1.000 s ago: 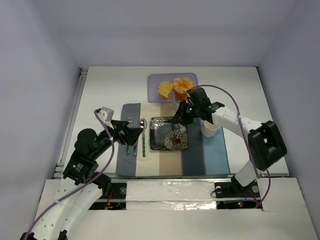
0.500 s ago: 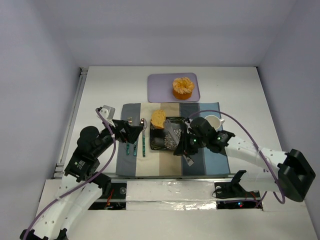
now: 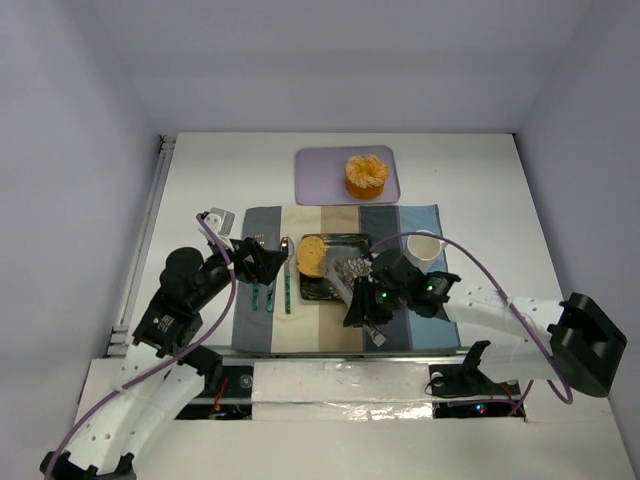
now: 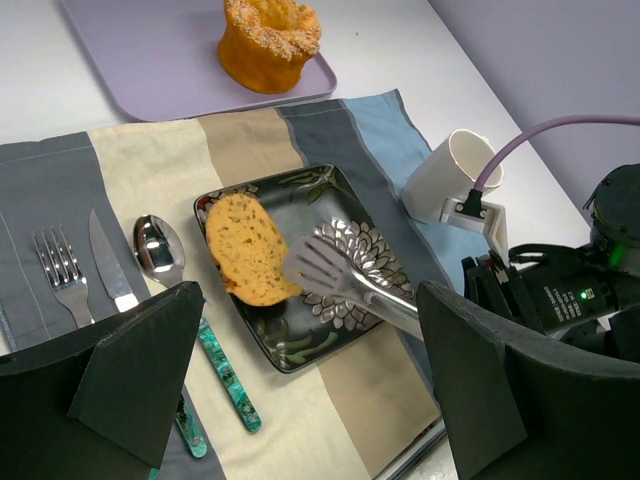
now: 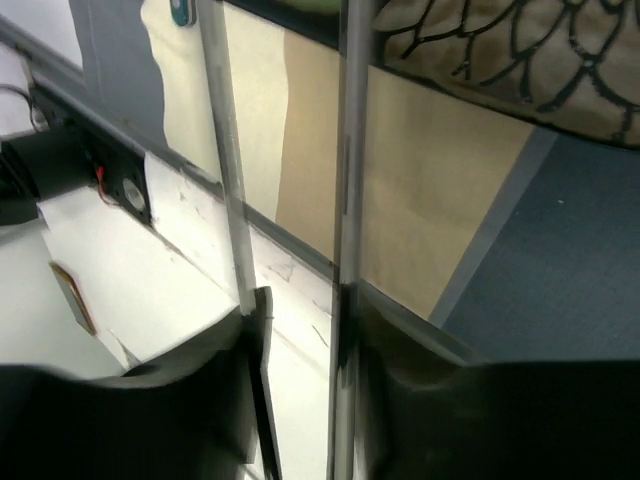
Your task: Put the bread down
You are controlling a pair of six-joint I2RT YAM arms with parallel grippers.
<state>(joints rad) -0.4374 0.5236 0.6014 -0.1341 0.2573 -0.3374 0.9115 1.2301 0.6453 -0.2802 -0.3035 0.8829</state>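
Observation:
The bread point(image 3: 312, 255) is a golden slice with a browner crust. It lies on the left part of the dark flowered plate point(image 3: 352, 238), and shows in the left wrist view point(image 4: 243, 246) on that plate point(image 4: 300, 335). My right gripper point(image 3: 368, 305) is shut on metal tongs point(image 3: 349, 272). The tong head point(image 4: 318, 262) rests at the bread's right edge; I cannot tell whether it still pinches the slice. In the right wrist view my gripper point(image 5: 300, 300) clamps the two tong arms point(image 5: 345, 150). My left gripper point(image 3: 262, 265) is open and empty above the cutlery, also in its own view point(image 4: 305, 290).
A muffin-like pastry point(image 3: 366, 173) sits on a purple tray point(image 3: 320, 175) at the back. A white cup point(image 3: 424, 247) stands right of the plate. Fork point(image 4: 57, 268), knife point(image 4: 108, 265) and spoon point(image 4: 158, 250) lie left of it on a striped placemat point(image 3: 400, 320).
My right gripper carried the bread in the tongs from the purple tray to the plate and drew back toward the near edge. The left arm barely moved.

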